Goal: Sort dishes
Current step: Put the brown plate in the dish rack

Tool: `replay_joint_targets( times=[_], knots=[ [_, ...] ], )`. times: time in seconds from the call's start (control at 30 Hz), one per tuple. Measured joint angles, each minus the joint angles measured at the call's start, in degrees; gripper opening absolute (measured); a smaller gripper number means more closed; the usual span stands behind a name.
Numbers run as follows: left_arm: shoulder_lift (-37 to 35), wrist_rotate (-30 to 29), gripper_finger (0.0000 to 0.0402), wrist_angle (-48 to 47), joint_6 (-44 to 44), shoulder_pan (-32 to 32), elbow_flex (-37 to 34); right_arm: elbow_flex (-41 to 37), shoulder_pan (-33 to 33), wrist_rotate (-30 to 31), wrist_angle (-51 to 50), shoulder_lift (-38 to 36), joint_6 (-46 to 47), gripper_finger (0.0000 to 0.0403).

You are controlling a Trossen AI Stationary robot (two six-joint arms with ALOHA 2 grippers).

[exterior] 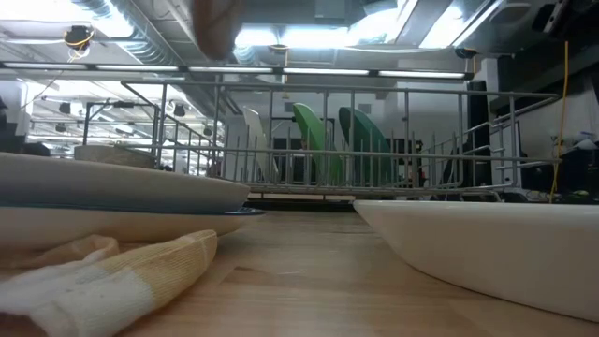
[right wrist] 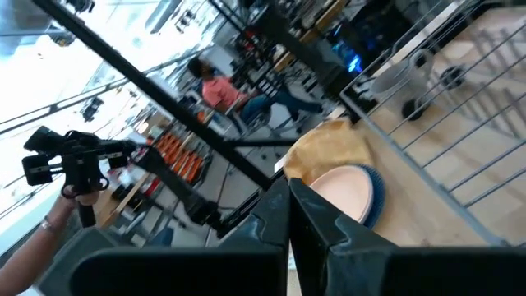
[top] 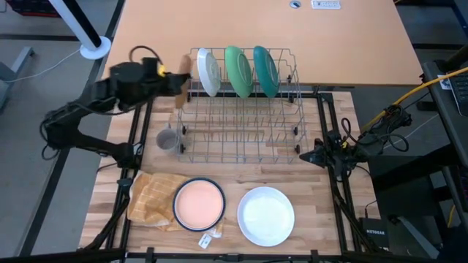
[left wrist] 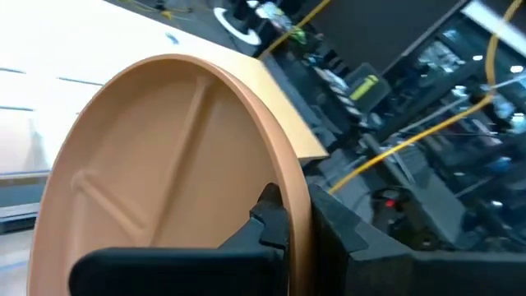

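Note:
My left gripper (top: 178,82) is shut on a brown plate (left wrist: 164,164), held up on edge just left of the grey wire rack (top: 241,139); the low view shows the plate (exterior: 215,23) high above the table. A white plate (top: 208,71), a green plate (top: 236,70) and a teal plate (top: 265,71) stand upright in the rack's far slots. The grey mug (top: 168,139) stands on the table left of the rack. A peach plate (top: 198,202) lies on a blue one, beside a white plate (top: 265,214). My right gripper (top: 311,155) waits shut at the rack's right side. My left gripper pinches the brown plate's rim (left wrist: 297,197) between its two fingers, one finger (left wrist: 267,215) on the plate's hollow face, the other behind it. The fingers come level from the table's left. The plate is lifted clear and stands nearly upright on edge.
A yellow-orange checked cloth (top: 150,199) lies at the near left, partly under the blue plate. A small tag (top: 207,239) lies at the near edge. The rack's near rows of slots hold nothing. A person holding a device (right wrist: 74,177) shows in the room behind.

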Motion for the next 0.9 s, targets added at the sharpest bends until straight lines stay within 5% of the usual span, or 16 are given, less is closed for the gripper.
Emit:
replay_joint_targets(
  times=[0.2,0.37,0.47,0.67,0.9],
  knots=[
    [-6.14,-0.05,0.0015,-9.33,-0.10,3.96,-1.47,0.00,0.00,1.35,0.00,0.00,-0.02,0.0007],
    [-15.24,2.04,0.0015,-6.28,-2.28,4.73,-14.46,0.00,0.00,2.69,0.00,0.00,0.59,0.0007],
    [-22.15,3.84,0.0015,5.38,-7.37,4.71,-27.89,0.00,0.01,4.38,0.00,0.00,1.90,0.0007],
    [-29.52,8.41,0.0015,48.06,-12.48,2.24,-50.82,0.00,0.00,6.56,0.07,-0.01,2.39,0.0007],
    [-27.78,7.86,0.0015,54.78,-22.05,-0.27,-59.97,0.00,0.00,9.67,0.04,0.00,2.38,0.0007]
  ],
)
